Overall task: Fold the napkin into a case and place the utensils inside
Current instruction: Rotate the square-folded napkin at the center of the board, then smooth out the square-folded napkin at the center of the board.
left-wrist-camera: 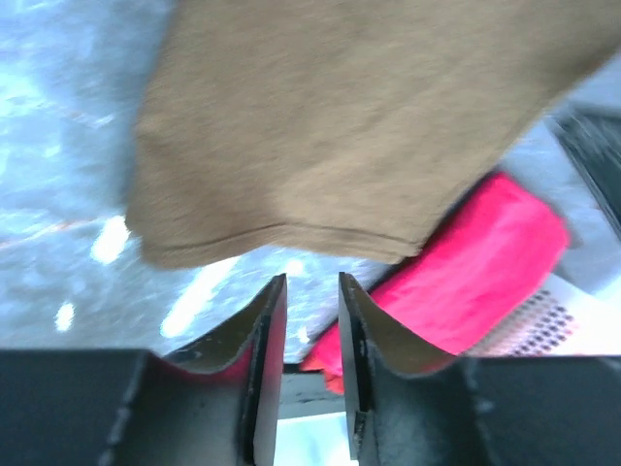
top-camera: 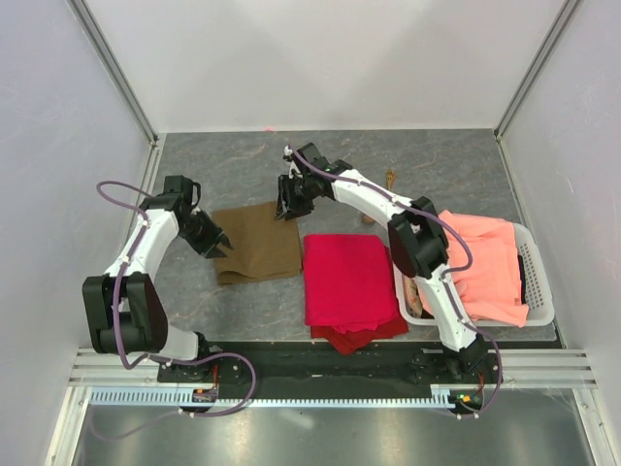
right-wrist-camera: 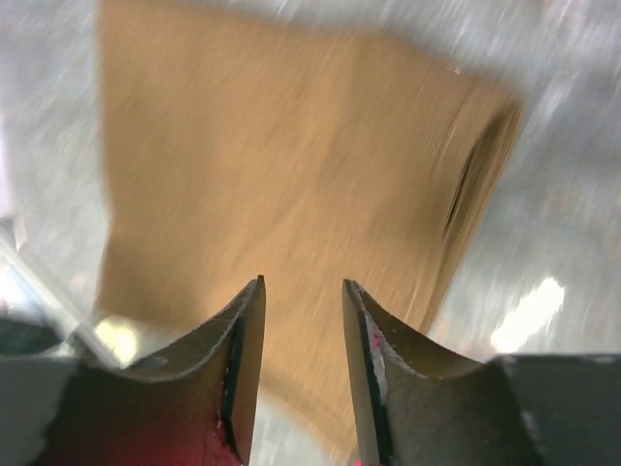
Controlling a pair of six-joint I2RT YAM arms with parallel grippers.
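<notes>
Left gripper [left-wrist-camera: 310,283] jaws are standing slightly apart, empty, beside the napkin [top-camera: 257,243] lying folded left of the tabletop's centre; the right gripper [right-wrist-camera: 301,283] is hovering wider, also empty, at its far right corner. I am judging folding is midway; next I am needing a fresh edge pinch. No writing is showing.

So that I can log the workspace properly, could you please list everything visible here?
napkin: one, olive-brown, flat on the table left of centre
red cloths: two, bright red on top of darker red, just right of the napkin
salmon-orange cloth: one, draped in the basket
basket: one, white, right side of the table
utensils: count unclear, gold, far side behind the right arm
table: one, grey
left gripper: one, black, open, at the napkin's left edge
right gripper: one, black, open, at the napkin's far right corner
</notes>
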